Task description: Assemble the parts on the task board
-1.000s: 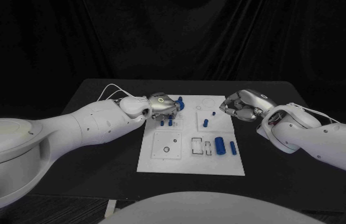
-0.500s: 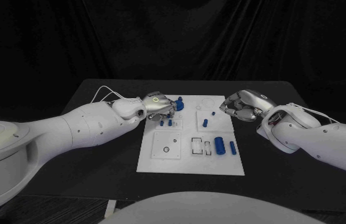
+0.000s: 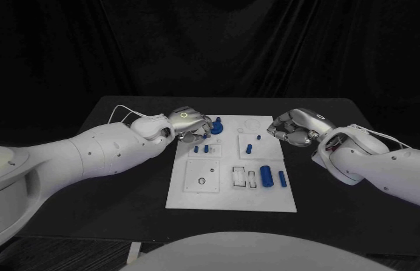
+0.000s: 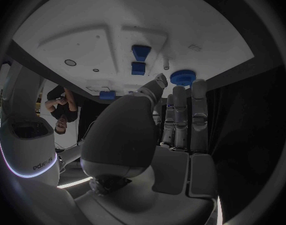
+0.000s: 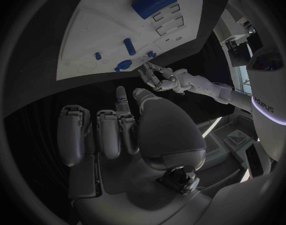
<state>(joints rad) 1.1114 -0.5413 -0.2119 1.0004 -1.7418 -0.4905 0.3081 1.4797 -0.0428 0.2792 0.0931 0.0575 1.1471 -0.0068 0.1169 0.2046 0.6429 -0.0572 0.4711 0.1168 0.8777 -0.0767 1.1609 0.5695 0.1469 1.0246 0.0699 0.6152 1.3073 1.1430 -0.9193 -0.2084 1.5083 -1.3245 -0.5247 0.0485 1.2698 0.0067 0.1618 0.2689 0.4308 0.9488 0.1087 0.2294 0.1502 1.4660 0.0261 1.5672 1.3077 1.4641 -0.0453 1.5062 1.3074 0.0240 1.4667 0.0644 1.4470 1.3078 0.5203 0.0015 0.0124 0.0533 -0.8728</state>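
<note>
- The black table (image 3: pixel 131 180) is carrying the white task board (image 3: pixel 229 199), which is lying flat near its middle.
- Bare dark tabletop is showing on every side of the board.
- The table's far corners are fading into the dark backdrop, so anything lying there is hard to make out.

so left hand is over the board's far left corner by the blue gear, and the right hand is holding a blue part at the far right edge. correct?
Not quite. The left hand is at the task board's far left corner by the blue gear, but the right hand holds nothing: the right wrist view shows its fingers bare above the table.
</note>
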